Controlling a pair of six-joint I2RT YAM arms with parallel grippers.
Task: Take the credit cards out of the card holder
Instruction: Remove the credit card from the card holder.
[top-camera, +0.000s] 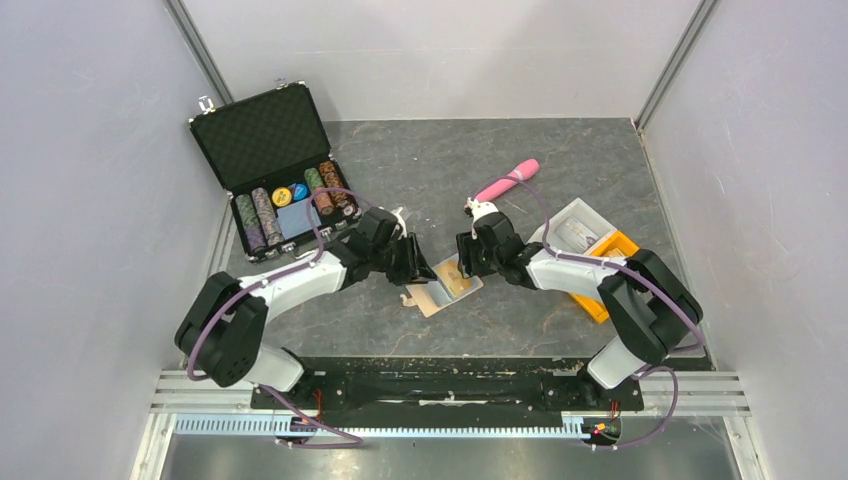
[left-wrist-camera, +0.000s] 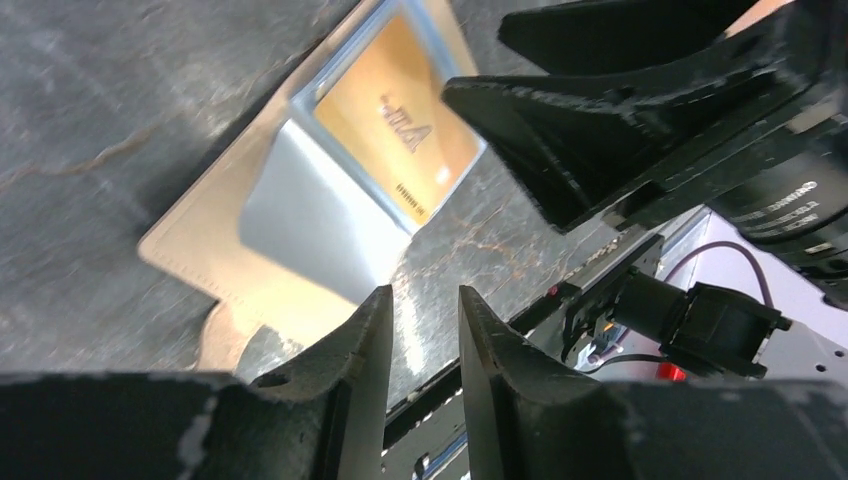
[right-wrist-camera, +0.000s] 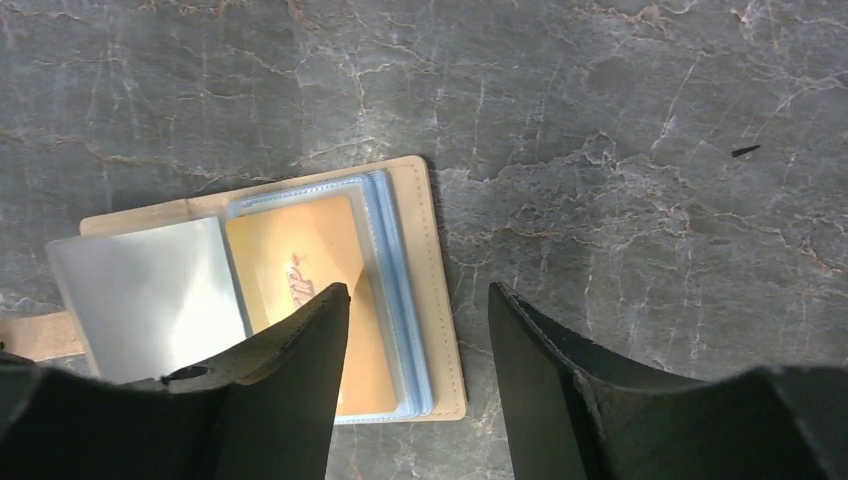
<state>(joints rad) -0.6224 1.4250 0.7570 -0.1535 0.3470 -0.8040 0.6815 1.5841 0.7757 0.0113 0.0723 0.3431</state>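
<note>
Roughly at the middle of the grey stone-patterned table (top-camera: 560, 160), the tan card holder (top-camera: 430, 298) lies flat and spread open, its pale blue lining and clear sleeves facing up. In the top view its snap tab (top-camera: 410, 298) sticks out toward eight o'clock. One orange-gold credit card (right-wrist-camera: 290, 260) shows inside the front sleeve on the holder's three o'clock half. The nine o'clock half shows only a silvery, glossy sleeve, and I cannot tell whether more cards sit behind either one. The left claw (left-wrist-camera: 425, 295) comes in from ten o'clock of the holder. Its fingers stand a narrow gap apart with nothing between them, so it is released and empty, its tips above the holder's silvery half. The right claw (right-wrist-camera: 418, 290) reaches in from two o'clock, released too, its fingers spread wide. One fingertip (right-wrist-camera: 330, 300) lies over the card's face and the other is over bare table at the holder's three o'clock side; whether that tip presses on the card I cannot tell. Well away at ten o'clock of the table, an open black case (top-camera: 262, 140) holds rows of chips. A pink stick-shaped thing (top-camera: 508, 180) lies at one o'clock, and a clear tray (top-camera: 578, 228) with an orange tray (top-camera: 612, 248) sits at three o'clock.
</note>
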